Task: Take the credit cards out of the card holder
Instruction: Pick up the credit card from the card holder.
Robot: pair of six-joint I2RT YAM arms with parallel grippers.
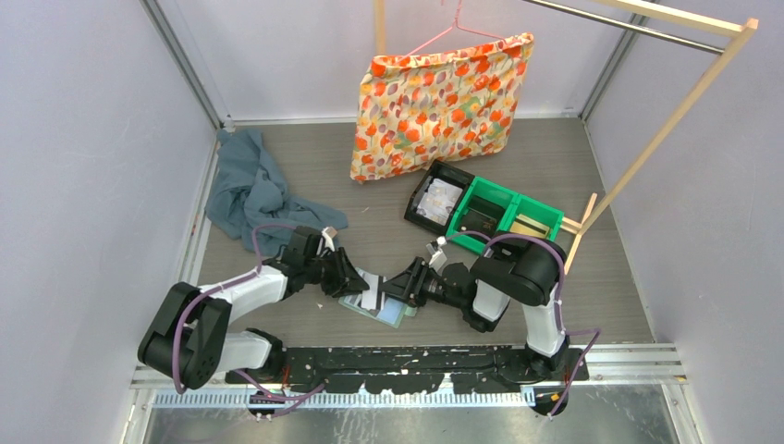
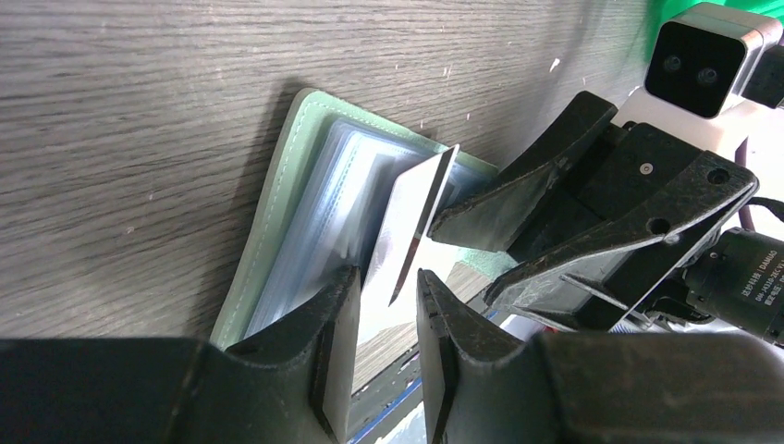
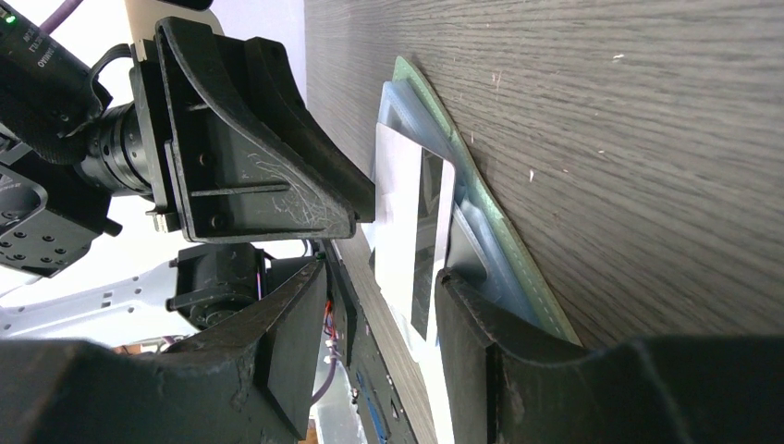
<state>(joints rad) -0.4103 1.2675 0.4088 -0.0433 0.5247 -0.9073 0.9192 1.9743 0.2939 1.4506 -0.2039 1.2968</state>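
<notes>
The pale green card holder (image 1: pixel 393 314) lies open on the table between my two grippers, its clear pockets fanned out (image 2: pixel 277 203) (image 3: pixel 518 268). One whitish credit card (image 2: pixel 416 217) with a dark stripe (image 3: pixel 430 231) stands up out of the pockets (image 1: pixel 372 294). My left gripper (image 2: pixel 386 277) (image 1: pixel 354 280) is open. The card's lower corner hangs just beyond its fingertips, untouched. My right gripper (image 3: pixel 384 273) (image 1: pixel 399 285) is open too. One of its fingers (image 2: pixel 499 208) rests on the pockets against the card's edge, and the other stands apart.
A blue-grey cloth (image 1: pixel 250 190) lies at the left. A floral cushion (image 1: pixel 439 102) hangs at the back from a wooden rack (image 1: pixel 666 129). A black bin (image 1: pixel 436 201) and green bins (image 1: pixel 504 215) sit at the right behind my right arm.
</notes>
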